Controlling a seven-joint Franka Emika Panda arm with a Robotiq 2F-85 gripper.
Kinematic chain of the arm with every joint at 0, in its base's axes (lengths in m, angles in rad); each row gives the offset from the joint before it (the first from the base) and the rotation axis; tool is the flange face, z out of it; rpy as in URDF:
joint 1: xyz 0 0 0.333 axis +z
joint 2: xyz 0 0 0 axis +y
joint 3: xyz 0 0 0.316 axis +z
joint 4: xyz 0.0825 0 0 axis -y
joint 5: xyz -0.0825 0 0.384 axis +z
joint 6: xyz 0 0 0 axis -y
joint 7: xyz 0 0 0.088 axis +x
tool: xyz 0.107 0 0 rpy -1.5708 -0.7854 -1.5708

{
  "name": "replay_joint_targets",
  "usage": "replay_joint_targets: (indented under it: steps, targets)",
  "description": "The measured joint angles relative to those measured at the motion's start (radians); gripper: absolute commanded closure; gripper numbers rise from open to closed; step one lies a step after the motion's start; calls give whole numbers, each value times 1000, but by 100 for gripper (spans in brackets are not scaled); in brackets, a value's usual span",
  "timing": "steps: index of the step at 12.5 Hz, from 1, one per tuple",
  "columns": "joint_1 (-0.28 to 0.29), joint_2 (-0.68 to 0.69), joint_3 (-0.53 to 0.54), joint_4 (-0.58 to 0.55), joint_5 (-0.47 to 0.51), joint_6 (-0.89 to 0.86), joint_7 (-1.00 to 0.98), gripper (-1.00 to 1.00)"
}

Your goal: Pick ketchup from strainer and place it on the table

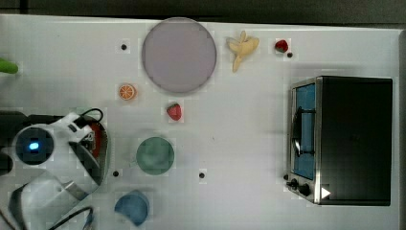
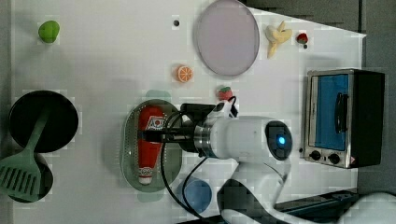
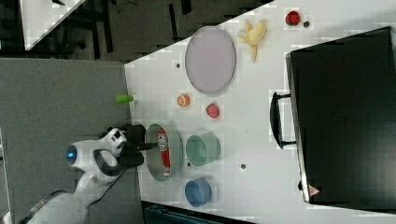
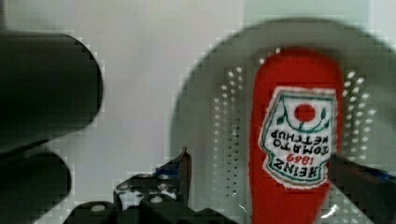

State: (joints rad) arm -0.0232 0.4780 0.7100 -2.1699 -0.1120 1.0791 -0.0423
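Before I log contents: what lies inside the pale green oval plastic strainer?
One red ketchup squeeze bottle lies in the pale green oval strainer. The open gripper covers part of it.

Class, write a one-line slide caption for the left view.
Open hand poised over the ketchup lying in the strainer on the table.

The ketchup (image 4: 289, 186) looks like soft red cloth with a stitched white fabric label, lying in a strainer (image 4: 219, 140) of matt pale-green plastic pierced with small holes. The tabletop (image 2: 107, 60) is smooth, matt white, and the round plate (image 2: 227, 37) at the upper middle of the left view is dull grey-lilac. The toaster oven (image 2: 343, 116) at the left view's right has a brushed-metal front and a matt black casing.
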Motion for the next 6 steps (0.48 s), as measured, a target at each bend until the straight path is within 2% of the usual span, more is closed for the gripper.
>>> replay_joint_targets:
  steps: [5, 6]
  targets:
    - [11, 123, -29, -45, -3, 61, 5, -100]
    - [23, 136, -42, -41, -3, 88, 5, -92]
